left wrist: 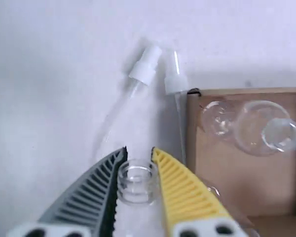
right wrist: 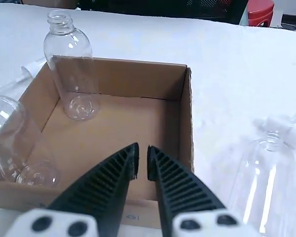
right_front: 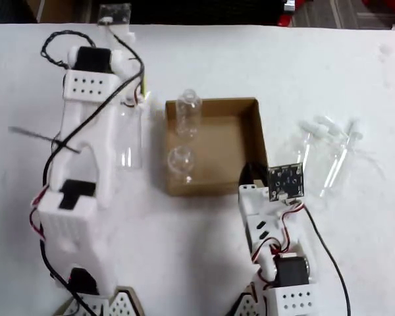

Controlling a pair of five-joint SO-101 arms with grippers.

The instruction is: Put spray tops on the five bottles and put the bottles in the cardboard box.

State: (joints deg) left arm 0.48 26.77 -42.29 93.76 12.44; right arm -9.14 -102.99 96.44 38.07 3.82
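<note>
- We saw the left gripper [left wrist: 138,163] clamped on a bottle [left wrist: 136,183] just beside the cardboard box [left wrist: 246,92].
- The right gripper [right wrist: 142,163] hung over that box, fingers nearly together, holding nothing.
- Two uncapped bottles [right wrist: 71,64] stood inside.

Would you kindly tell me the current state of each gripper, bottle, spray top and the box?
left gripper: shut on the held bottle's neck.
held bottle: no spray top.
right gripper: almost shut, empty.
cardboard box: open-topped.
boxed bottles: two, upright, no tops.
loose spray tops: lying on the table.
outside bottles: lying down, white tops lying near necks.
</note>
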